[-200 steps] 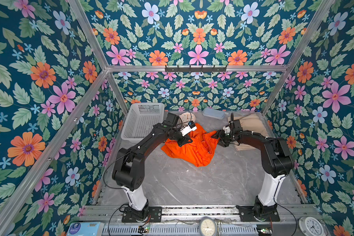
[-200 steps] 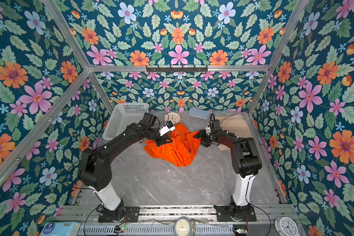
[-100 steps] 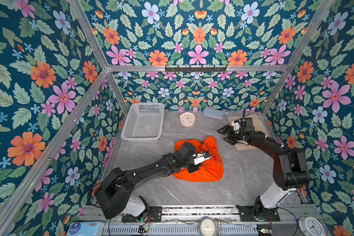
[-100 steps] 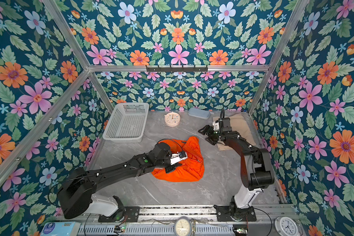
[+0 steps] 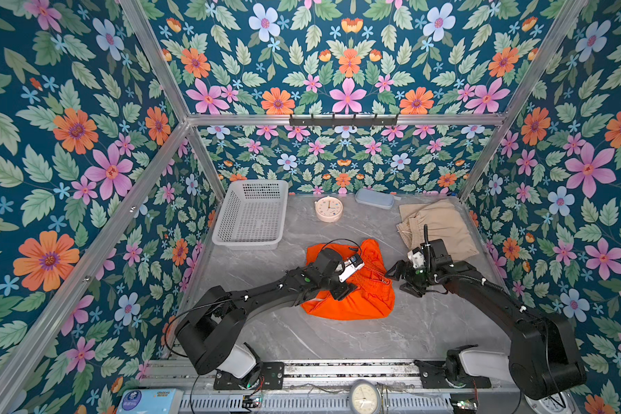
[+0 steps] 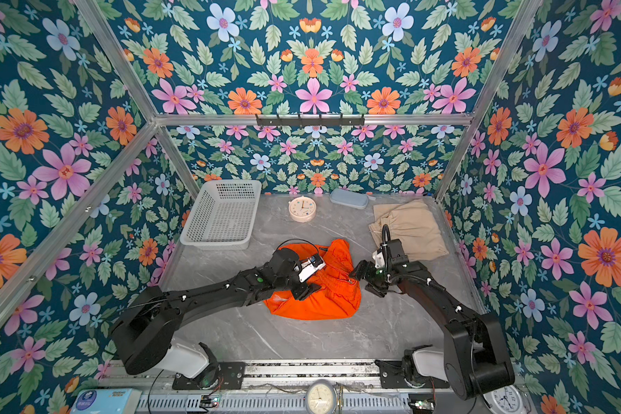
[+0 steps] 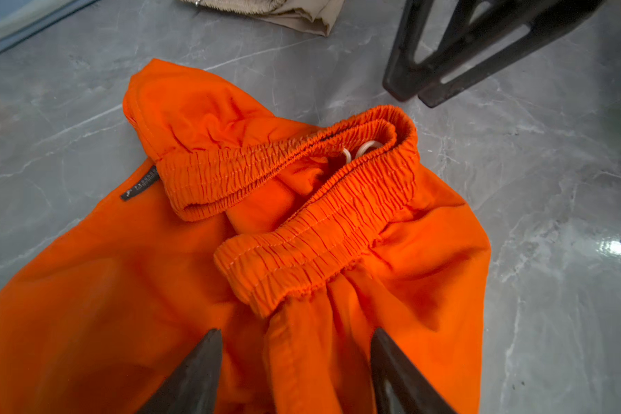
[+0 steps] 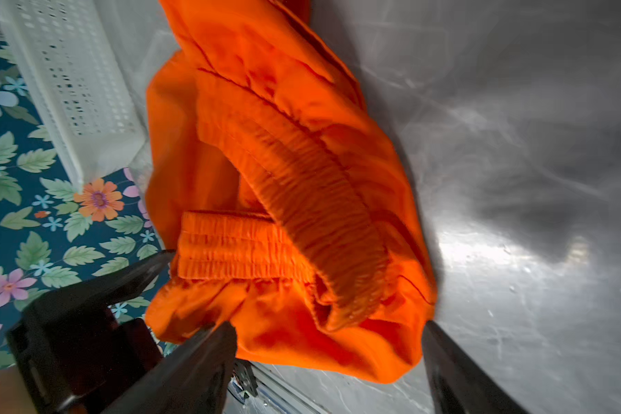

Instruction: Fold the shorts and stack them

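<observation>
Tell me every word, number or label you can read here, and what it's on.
Black tag on the orange shorts: print too small to read.
Blue box at the front: lettering blurred.
Pink clock: numerals too small.
Round dial at the front: numerals too small.
So nothing can be quoted.

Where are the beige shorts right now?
In both top views the beige shorts lie at the far right corner of the table, beside the blue-grey case, beyond the right gripper and apart from the orange shorts.
</observation>
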Robot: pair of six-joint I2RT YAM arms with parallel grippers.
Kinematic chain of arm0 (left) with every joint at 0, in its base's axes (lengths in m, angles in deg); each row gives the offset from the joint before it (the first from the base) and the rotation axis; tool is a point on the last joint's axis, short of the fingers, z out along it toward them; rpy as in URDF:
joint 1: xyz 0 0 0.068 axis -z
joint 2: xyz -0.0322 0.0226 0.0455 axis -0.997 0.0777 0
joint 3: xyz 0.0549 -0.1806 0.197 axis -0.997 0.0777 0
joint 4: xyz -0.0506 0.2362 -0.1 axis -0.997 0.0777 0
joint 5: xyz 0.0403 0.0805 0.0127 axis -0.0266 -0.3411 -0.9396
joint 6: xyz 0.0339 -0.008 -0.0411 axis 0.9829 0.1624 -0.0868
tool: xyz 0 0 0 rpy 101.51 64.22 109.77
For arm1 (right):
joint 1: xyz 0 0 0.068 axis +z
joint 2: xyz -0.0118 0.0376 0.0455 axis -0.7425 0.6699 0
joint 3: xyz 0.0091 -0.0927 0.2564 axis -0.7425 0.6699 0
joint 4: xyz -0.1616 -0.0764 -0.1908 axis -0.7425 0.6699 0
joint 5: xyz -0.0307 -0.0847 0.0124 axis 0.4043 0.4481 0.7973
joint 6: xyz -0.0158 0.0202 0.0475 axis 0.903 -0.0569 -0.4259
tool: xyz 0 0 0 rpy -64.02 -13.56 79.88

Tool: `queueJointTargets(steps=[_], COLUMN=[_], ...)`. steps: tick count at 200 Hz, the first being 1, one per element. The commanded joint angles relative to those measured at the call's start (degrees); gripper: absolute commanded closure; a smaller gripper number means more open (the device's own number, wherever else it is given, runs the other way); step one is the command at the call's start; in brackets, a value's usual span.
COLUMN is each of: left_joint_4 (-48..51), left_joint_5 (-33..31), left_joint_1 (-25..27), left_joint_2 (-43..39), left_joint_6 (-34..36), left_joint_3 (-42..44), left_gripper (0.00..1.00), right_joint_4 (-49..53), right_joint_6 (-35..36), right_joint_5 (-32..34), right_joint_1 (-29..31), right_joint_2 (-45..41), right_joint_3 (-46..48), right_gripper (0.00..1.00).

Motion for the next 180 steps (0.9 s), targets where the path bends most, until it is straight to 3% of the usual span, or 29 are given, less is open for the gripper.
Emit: queueJointTargets(steps=[1,29,69,98,148,180], left_joint_4=[-0.8,-3.4,-4.5,-3.7,-6.2,-4.4], left_joint_5=[1.3,2.8,4.0,5.0,7.9,6.9], left_joint_1=[-0.3,-0.3,-0.3,-0.3,0.0,1.9], left_joint_2=[0.6,-0.9,-1.9,-2.7,-4.1,-0.3], left_joint_6=[-2.2,-1.5,1.9,5.1,13.8,20.4], left_joint_3=[-0.6,-0.7,-1.4,-2.8,-4.1,-4.9], left_gripper=[0.6,0.68,0.84,0.86,0.86,0.84], right_joint_4=[-3.2,-13.1,-24.0,-31.6,-43.0,-40.0], right_joint_6=[-3.5,-9.2,-13.7,-16.5,-18.7,-17.2], right_joint_5=[-3.3,-7.6,-7.8,-7.7,-9.4,-9.2], right_joint_1=[0.9,2.7,3.5,3.6,3.7,1.4], right_joint_2=[0.5,2.5,8.7,14.8,27.3,27.4], right_joint_3=[1.9,5.4,5.7,2.4,-9.3,-10.3], right_gripper=[0.24,0.33,0.51,0.58,0.59,0.43])
